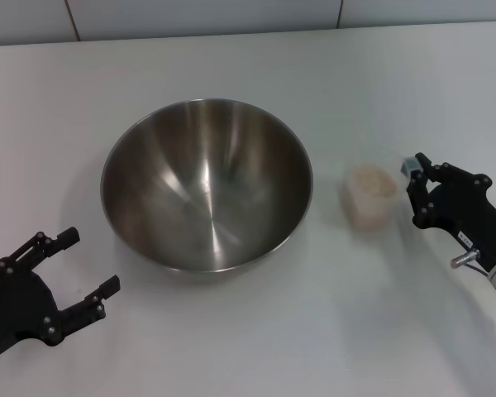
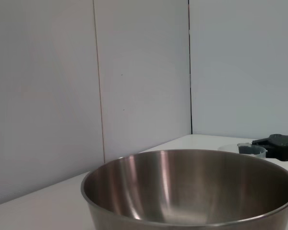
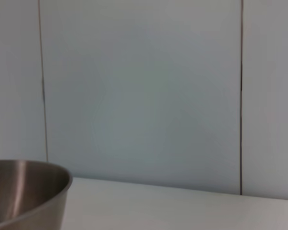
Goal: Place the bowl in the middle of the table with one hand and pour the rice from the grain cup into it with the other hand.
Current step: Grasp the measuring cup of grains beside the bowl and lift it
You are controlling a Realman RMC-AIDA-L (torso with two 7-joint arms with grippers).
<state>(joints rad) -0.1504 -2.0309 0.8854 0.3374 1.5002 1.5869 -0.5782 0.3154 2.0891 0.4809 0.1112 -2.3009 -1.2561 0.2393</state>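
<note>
Black right gripper point(image 1: 417, 178) sits at 3 o'clock on the table point(image 1: 380, 314), its fingers apart, tips just beside the grain cup point(image 1: 368, 194) but not closed on it. Between the fingertips shows the cup's small grey-blue handle. Cup stands upright on the white top, translucent plastic, filled near the rim with off-white rice point(image 1: 372, 181).

Left of the cup, close but apart, the stainless steel bowl point(image 1: 207, 184) rests near table centre, upright, nothing inside, brushed wall catching light.

Left gripper point(image 1: 70, 273) lies at 8 o'clock, fingers spread wide, clear of the bowl and holding nothing.

Left wrist view: bowl rim point(image 2: 189, 158) fills the foreground; beyond it the cup's edge point(image 2: 240, 148) and the right gripper's dark fingers point(image 2: 278, 143). Right wrist view: only a slice of the bowl point(image 3: 24, 191) against the pale panelled wall point(image 3: 144, 96).
</note>
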